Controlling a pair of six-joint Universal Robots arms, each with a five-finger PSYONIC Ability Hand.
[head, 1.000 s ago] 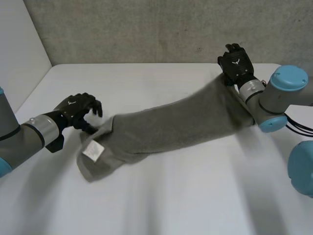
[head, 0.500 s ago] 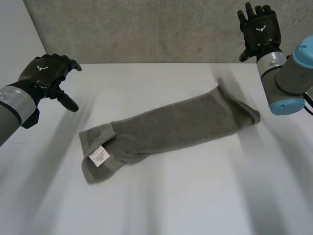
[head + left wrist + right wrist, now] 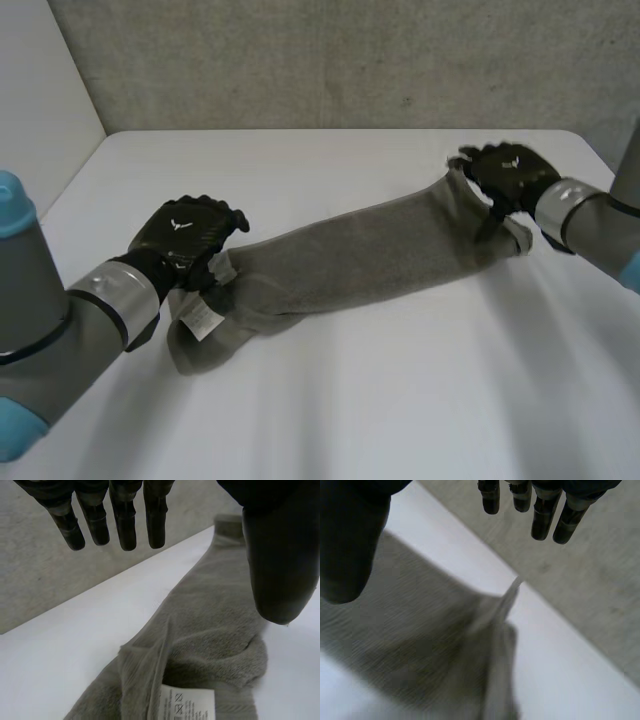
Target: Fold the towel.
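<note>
A grey towel [image 3: 370,255] lies folded into a long strip, running slantwise across the white table [image 3: 350,400]. A white label [image 3: 200,318] shows on its near-left end. My left hand [image 3: 185,232] hovers just over that end, open. In the left wrist view its fingers [image 3: 125,520] are straight, the thumb is spread wide, and the towel [image 3: 210,630] and label [image 3: 187,705] lie below the palm. My right hand [image 3: 505,172] is over the far-right end, open too. Under its straight fingers [image 3: 545,515] the towel [image 3: 420,630] has one corner [image 3: 512,592] sticking up.
A grey wall [image 3: 350,60] stands behind the table's far edge, and a pale wall [image 3: 40,100] closes the left side. Bare tabletop lies in front of the towel and beyond it.
Half a second ago both hands were raised high and away from the towel. They have come back down over its two ends. The towel has hardly shifted.
</note>
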